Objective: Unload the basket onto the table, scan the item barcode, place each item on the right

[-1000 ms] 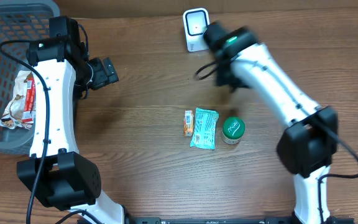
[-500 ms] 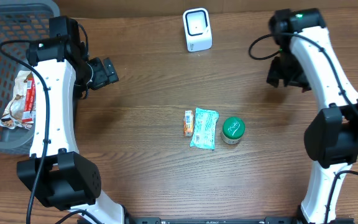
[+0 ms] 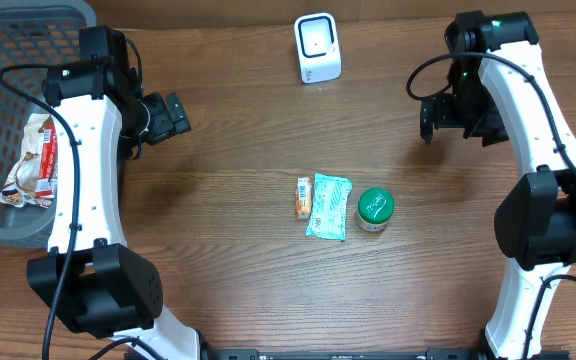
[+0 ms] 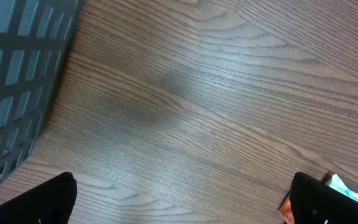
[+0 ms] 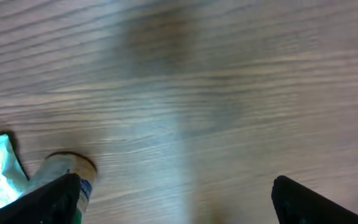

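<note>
1. Hovering empty, left gripper (image 3: pixel 173 113) and right gripper (image 3: pixel 430 120) both show jaws wide, ready to pick.
2. Unscanned items, i.e. snack bar (image 3: pixel 303 198), teal packet (image 3: pixel 329 205) and green-lid jar (image 3: pixel 375 208), lie mid-table, side by side.
3. We judge the scanner (image 3: pixel 317 47), at the far edge, needs an item lifted to it.

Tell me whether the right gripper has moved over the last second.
Yes. The right gripper swung rightward, from just beside the scanner to well clear of it.
</note>
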